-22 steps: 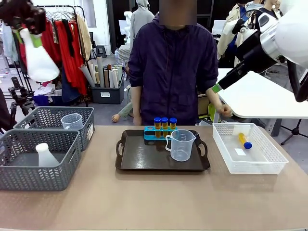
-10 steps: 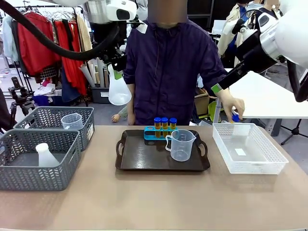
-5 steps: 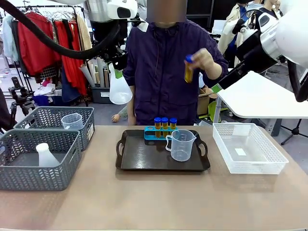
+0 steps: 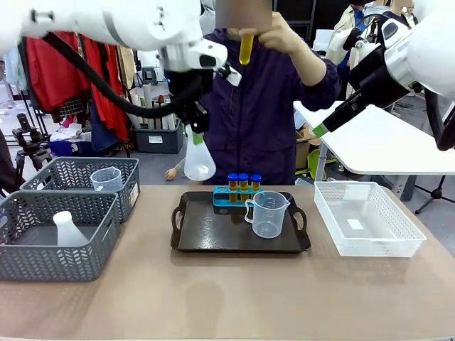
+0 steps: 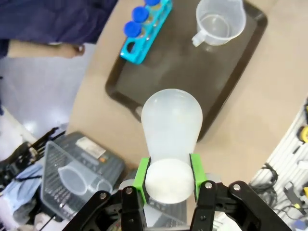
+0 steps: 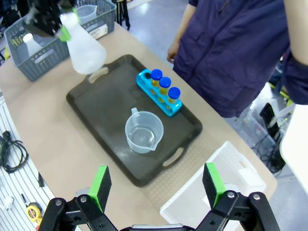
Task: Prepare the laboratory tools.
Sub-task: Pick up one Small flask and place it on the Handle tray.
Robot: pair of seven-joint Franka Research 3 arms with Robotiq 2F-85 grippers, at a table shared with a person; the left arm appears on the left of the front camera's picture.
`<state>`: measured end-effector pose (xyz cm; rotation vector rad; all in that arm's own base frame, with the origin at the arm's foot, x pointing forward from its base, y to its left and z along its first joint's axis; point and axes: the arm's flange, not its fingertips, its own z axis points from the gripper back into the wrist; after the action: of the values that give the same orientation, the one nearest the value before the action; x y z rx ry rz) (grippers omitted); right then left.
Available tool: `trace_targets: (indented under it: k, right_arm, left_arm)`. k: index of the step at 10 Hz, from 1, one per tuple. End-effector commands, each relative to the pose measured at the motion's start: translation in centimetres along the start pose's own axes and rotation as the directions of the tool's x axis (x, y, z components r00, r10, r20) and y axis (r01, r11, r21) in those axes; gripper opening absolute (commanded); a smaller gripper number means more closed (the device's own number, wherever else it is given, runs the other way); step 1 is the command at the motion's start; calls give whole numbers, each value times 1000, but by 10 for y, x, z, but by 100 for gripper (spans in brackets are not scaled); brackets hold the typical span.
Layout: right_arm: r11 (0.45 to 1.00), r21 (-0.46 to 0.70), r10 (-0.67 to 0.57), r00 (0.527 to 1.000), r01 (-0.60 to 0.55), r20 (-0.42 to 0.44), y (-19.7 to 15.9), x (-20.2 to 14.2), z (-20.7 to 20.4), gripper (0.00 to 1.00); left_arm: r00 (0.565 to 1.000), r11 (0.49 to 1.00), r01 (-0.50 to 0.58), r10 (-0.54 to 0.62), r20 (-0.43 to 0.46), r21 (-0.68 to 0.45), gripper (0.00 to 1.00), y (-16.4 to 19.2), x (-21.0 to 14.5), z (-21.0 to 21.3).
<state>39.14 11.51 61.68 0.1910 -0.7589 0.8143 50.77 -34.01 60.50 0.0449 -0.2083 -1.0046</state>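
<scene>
Left arm has carried the flask (image 4: 199,160) from the far left to above the tray's (image 4: 213,234) left edge; left jaws grip its neck. Right jaws gape empty. Flask looks light, slippery; hold the neck.

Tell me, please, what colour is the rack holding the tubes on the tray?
The rack is bright turquoise blue; the right wrist view shows it best.

place: robot test workshop | evidence: clothes rack (image 4: 85,64) (red garments), tripod (image 4: 25,142), folding tables (image 4: 384,145)
</scene>
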Motion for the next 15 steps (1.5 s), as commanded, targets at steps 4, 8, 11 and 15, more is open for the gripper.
trace_targets:
  k: [4,8,11,15]
  right_arm:
    - [1000,13,1,1000,-1,8,-1,0,0,100]
    - [1000,13,1,1000,-1,8,-1,0,0,100]
    - [1000,13,1,1000,-1,8,-1,0,0,100]
    - [1000,13,1,1000,-1,8,-1,0,0,100]
  left_arm:
    - [995,993,91,-93,-24,-74,0,-6,25,-77]
    - [992,991,112,-116,-47,-74,0,-7,34,-138]
    - [989,987,117,-125,-73,-106,0,-3,34,-160]
    - [988,987,97,-111,-105,-131,0,-2,29,-181]
